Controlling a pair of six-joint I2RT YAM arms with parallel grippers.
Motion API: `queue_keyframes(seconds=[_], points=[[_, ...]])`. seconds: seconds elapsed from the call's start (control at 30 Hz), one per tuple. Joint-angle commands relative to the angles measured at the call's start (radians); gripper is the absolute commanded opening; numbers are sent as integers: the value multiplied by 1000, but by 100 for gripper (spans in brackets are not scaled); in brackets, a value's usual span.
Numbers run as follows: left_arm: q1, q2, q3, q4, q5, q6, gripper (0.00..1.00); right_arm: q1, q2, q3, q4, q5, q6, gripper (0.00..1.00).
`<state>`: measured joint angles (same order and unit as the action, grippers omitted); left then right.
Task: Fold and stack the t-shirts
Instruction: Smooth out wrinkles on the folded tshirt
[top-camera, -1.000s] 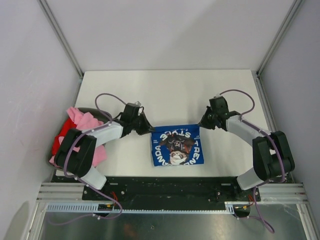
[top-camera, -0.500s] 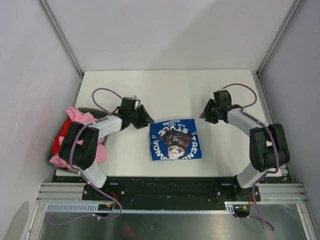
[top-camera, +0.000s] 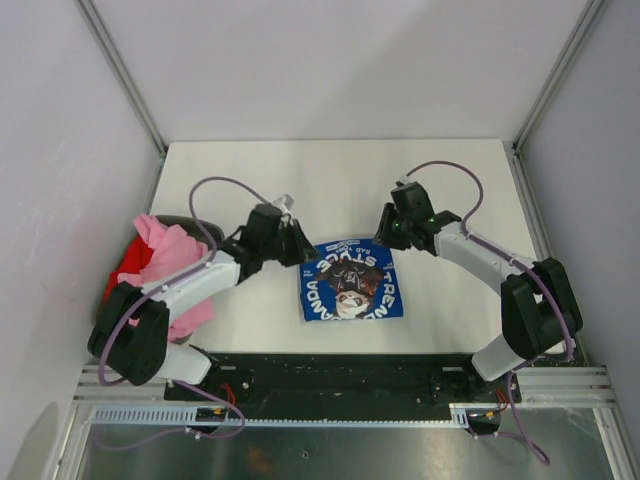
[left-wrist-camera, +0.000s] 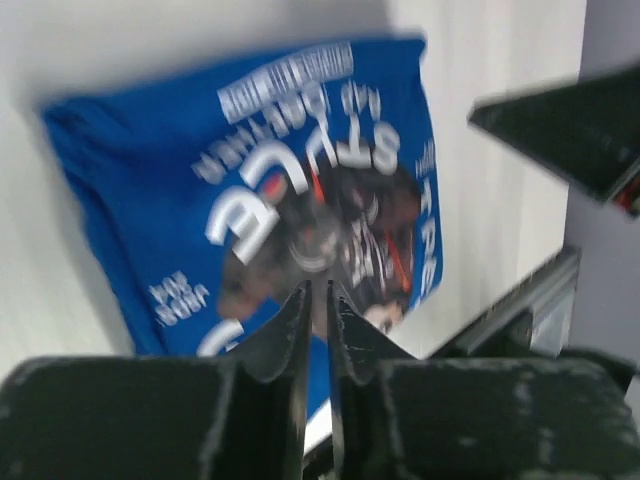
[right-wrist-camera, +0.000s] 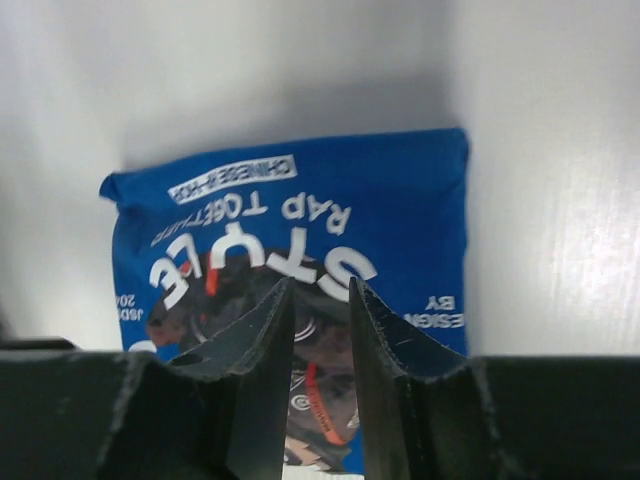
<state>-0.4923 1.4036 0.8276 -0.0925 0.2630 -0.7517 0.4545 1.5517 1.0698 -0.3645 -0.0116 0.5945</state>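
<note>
The royal blue t-shirt (top-camera: 350, 282) lies folded into a small rectangle on the white table, its white lettering and round graphic facing up. My left gripper (top-camera: 303, 252) hovers at its far left corner, jaws shut and empty. My right gripper (top-camera: 385, 232) hovers at its far right edge, jaws a narrow gap apart and empty. The left wrist view shows the blue shirt (left-wrist-camera: 150, 200) beyond my closed gripper (left-wrist-camera: 318, 290). The right wrist view shows the shirt (right-wrist-camera: 400, 200) below my gripper (right-wrist-camera: 320, 285). The light pink shirt (top-camera: 170, 255) and red shirt (top-camera: 125, 270) lie bunched at the left edge.
The white table (top-camera: 330, 180) is walled by pale panels on three sides, with a black rail along the near edge (top-camera: 340, 365). The right arm's dark finger (left-wrist-camera: 570, 130) shows at the upper right of the left wrist view.
Both grippers drew back from the blue shirt's far corners, then came in again over its far edge. The shirt shifted slightly and now lies a little skewed.
</note>
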Motion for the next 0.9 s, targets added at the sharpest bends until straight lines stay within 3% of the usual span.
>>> queue_keyframes(seconds=[0.0,0.17,0.53,0.87], points=[[-114,-40,-89,-19,3,-62,10,41,27,31,55,-11,7,32],[-169,-18,-164,-13,-44,-118,1,26,133,37,136,-54,6,31],[-179,39,-287,16,-113,-126,0,-62,331,81,157,-106,-3,31],[-179,-7,-256,14,-94,-102,0,-53,166,129,-5,-60,-25,35]])
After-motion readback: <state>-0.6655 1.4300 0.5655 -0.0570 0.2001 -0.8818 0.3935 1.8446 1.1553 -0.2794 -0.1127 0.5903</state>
